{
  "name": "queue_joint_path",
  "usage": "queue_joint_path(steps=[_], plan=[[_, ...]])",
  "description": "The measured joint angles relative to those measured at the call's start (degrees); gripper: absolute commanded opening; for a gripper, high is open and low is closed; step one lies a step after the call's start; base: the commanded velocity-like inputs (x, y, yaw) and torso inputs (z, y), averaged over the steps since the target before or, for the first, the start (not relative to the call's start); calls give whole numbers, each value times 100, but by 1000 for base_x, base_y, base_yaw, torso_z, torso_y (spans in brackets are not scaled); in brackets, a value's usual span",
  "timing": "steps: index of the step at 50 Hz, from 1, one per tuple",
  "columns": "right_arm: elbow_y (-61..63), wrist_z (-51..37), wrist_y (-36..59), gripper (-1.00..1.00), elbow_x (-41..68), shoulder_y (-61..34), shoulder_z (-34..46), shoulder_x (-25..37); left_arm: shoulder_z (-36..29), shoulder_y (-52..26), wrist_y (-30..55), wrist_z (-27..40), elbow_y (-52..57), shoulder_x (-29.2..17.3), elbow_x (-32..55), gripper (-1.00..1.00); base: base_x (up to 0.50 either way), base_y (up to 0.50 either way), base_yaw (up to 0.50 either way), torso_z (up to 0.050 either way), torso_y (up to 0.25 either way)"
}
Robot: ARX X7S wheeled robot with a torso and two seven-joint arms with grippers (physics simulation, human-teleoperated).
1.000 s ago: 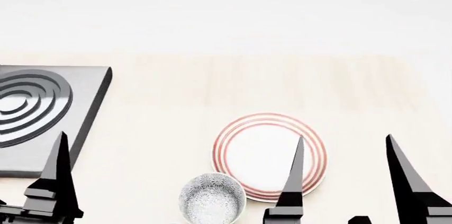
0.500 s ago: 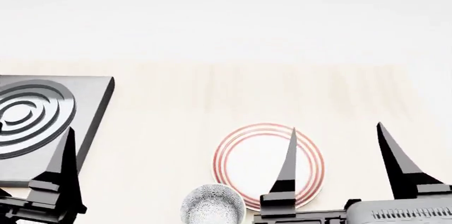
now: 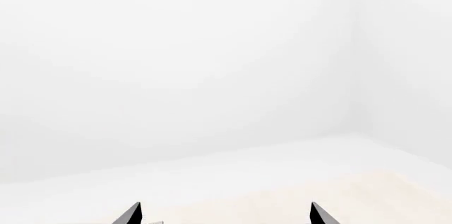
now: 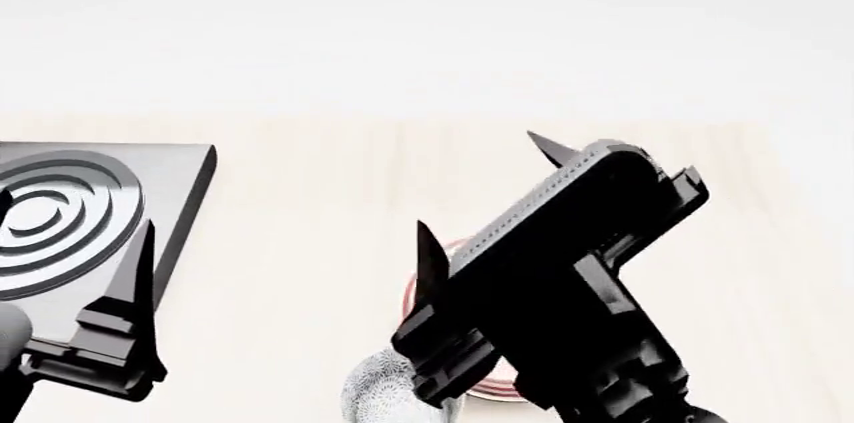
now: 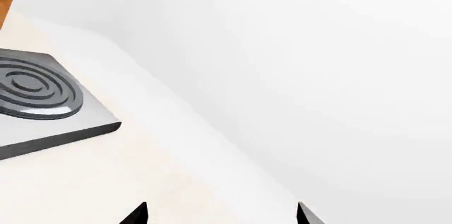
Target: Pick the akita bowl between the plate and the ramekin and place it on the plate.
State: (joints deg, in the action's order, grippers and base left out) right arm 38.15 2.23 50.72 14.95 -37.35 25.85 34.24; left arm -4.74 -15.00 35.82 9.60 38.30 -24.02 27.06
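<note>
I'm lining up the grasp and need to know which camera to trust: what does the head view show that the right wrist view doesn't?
Only the head view shows the akita bowl, partly hidden at the lower edge, a sliver of the red-ringed plate behind the raised right gripper, and the left gripper. Only the right wrist view shows a strip of orange-brown at one corner. Both show the grey hob with concentric rings and the pale counter. The ramekin appears in neither. The right jaws stand apart in both.
</note>
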Motion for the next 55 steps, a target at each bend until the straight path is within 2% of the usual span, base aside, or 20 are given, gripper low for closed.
queue_joint_path(steps=[13,25,37,55], plan=[[-934,1309,-127,100,-897,-1576,2076,319,-136,-32,-21,-4,-108,-78,-121,100,0,0,0,0,0],[-1565,2134,-411,100,-1518,-2373,3391,293,-184,52,-112,-26,-170,-115,-164,100,0,0,0,0,0],[-1777,2671,-662,100,-1858,-2672,4233,258,-178,126,-200,-46,-221,-135,-153,100,0,0,0,0,0],[-1780,3062,-971,100,-1865,-2567,4780,271,-174,170,-275,-42,-258,-157,-140,100,0,0,0,0,0]])
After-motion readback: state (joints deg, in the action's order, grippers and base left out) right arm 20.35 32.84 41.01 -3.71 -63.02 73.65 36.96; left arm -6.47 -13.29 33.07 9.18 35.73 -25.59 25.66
